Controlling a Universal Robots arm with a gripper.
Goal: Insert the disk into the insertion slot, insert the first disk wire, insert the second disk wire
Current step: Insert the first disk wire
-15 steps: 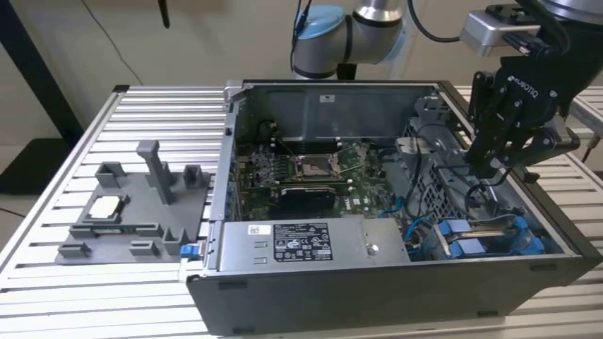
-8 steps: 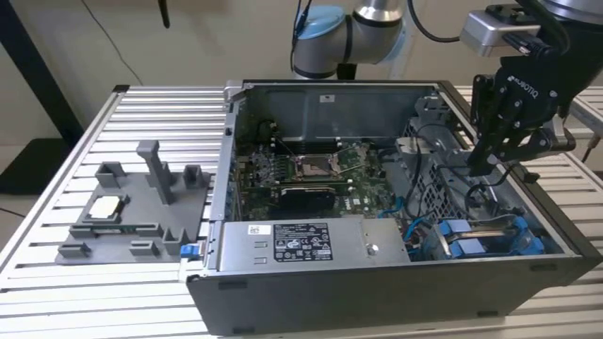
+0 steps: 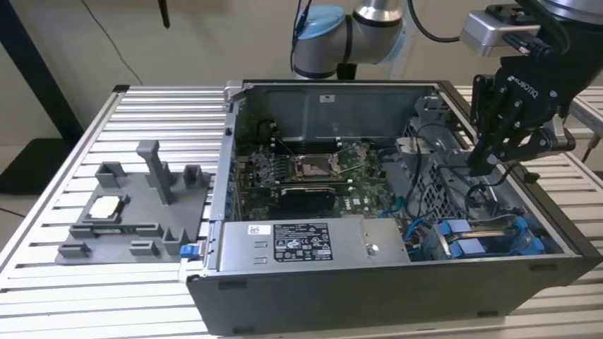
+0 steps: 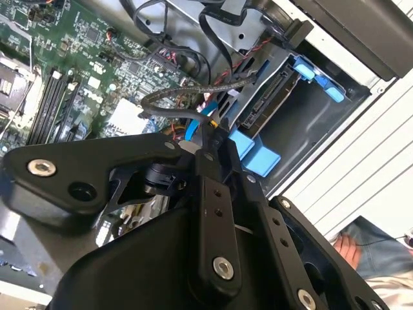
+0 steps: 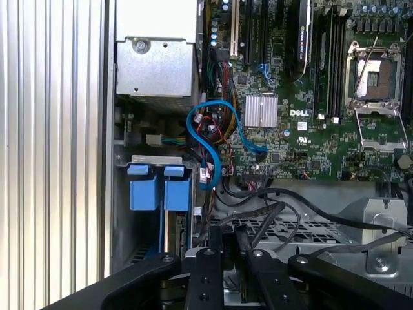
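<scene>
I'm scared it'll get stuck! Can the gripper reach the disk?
Probably yes: the gripper hangs inside the open case near the disk, whose end lies uncovered, though loose black wires cross close by.

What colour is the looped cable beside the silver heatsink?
The looped cable is bright blue, best seen in the first wrist view.

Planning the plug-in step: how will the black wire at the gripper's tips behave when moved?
The black wire is probably floppy: it bends in a loose curve at the gripper. It looks thin and light, so it should follow easily, yet may snag on the neighbouring cables crowded around it.
</scene>
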